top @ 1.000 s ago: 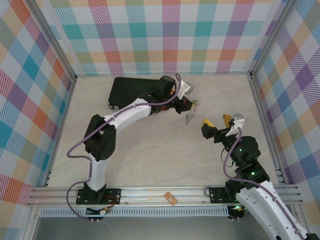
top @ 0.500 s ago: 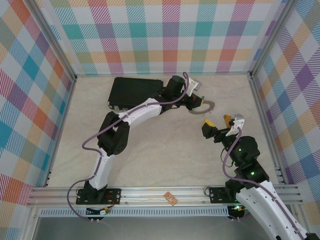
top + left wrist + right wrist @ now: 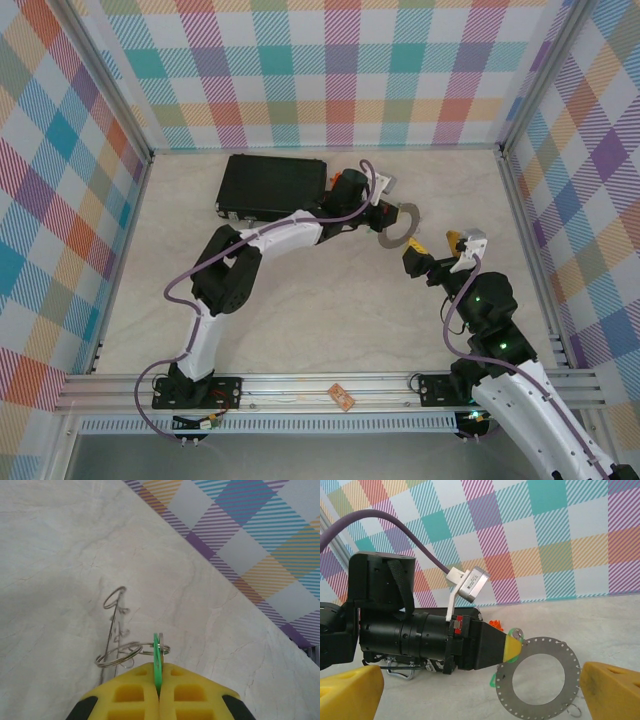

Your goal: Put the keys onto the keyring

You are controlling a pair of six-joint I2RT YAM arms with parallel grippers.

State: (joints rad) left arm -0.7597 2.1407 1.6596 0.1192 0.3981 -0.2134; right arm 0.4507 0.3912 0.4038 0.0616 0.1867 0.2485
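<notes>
Rails point(image 3: 300, 382) of bare aluminium cross the near edge, where we see a small orange-brown block point(image 3: 341, 397) lying between the two arm bases. Beyond them, over the pale marbled tabletop point(image 3: 300, 300), the right gripper point(image 3: 433, 247) points away from us with its yellow-tipped jaws spread as wide as they go and nothing between them. Just past it hangs the large flat grey metal keyring point(image 3: 570, 680), its rim dotted with tiny holes and its flat face turned toward the right wrist camera. The left gripper point(image 3: 512, 647) meets it at the rim; its yellow jaws are pressed together on the thin green plastic tag point(image 3: 156, 655) of one of the tiny silver keys, and we see small silver wire loops point(image 3: 119, 655) dangling just beside that tag. We cannot make out the key blades themselves. Farther back lies a black rectangular case point(image 3: 272, 186) with small orange plastic pieces point(image 3: 495, 624) near it, and last the bright checked walls point(image 3: 340, 70).
</notes>
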